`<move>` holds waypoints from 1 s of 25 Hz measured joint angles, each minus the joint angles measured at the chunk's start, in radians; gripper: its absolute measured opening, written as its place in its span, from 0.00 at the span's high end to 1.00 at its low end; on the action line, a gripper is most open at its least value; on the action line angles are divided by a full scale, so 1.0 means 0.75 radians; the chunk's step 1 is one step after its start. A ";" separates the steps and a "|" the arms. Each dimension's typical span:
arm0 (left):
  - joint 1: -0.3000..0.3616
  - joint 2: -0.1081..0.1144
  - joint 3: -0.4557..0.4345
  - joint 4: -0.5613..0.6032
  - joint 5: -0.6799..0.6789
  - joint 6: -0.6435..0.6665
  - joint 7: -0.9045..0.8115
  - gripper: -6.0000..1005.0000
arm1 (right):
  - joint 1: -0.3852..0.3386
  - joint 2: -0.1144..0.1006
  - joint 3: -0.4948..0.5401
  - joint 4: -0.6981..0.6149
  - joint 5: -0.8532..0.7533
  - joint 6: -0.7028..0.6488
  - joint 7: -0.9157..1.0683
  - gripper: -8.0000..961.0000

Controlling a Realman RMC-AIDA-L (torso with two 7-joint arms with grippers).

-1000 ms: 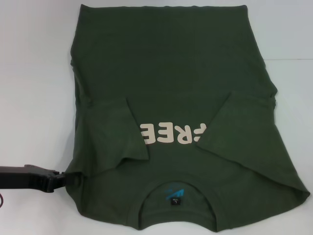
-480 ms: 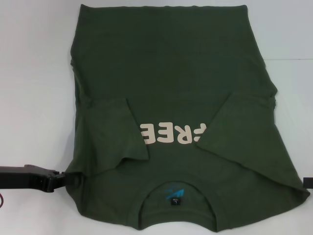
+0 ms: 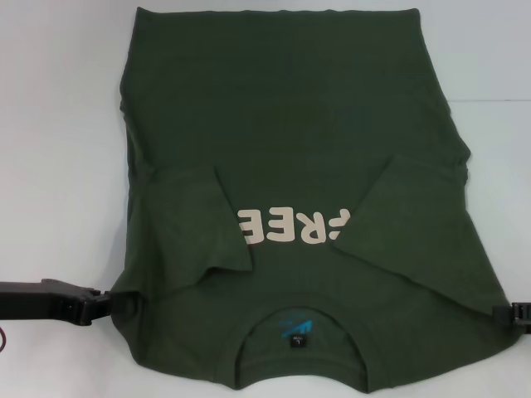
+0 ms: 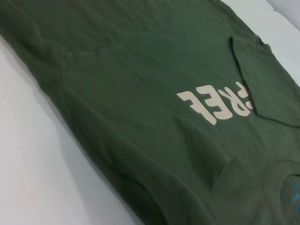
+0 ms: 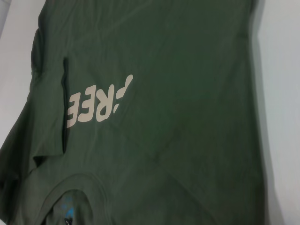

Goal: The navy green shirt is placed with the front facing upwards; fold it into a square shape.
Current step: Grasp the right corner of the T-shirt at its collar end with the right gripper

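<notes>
head view: the navy green shirt (image 3: 290,166) is seen laid flat on the white tabletop (image 3: 58,124), front up, collar (image 3: 299,336) nearest the robot and hem at the far side. both sleeves are already folded inward, so that the cream lettering (image 3: 290,226) is partly covered at either end. the left pincer (image 3: 106,303) is found at the shirt's left shoulder edge, touching the cloth, its tips appearing closed on a pinch of the fabric. the right pincer (image 3: 516,317) is only just in view at the frame's edge, beside the right shoulder corner; whether it is open or closed cannot be told.

left wrist view: the navy green shirt (image 4: 140,93) is shown from low at the side, with the lettering (image 4: 218,101), a folded sleeve and part of the collar; no fingers of that arm are shown.

right wrist view: the same cloth is shown from the opposite side, with the lettering (image 5: 96,103) and the collar curve; again no fingers are seen.

the step in hand is judged to be the gripping of both shoulder corners. next, a firm hold on the right corner would be called for, then both corners would need to be lifted together and carried toward the hem, so that the body is halved evenly.
</notes>
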 joint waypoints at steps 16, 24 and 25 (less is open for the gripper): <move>0.000 0.000 0.000 0.000 0.000 -0.002 0.005 0.96 | 0.010 0.009 0.001 0.013 -0.003 0.001 0.000 0.11; 0.000 0.000 0.000 0.000 0.000 -0.002 0.002 0.97 | 0.033 0.034 -0.014 -0.020 -0.087 0.030 0.021 0.35; 0.000 0.000 0.000 0.000 0.000 -0.002 0.001 0.97 | 0.035 0.040 -0.014 -0.034 -0.093 0.032 0.027 0.39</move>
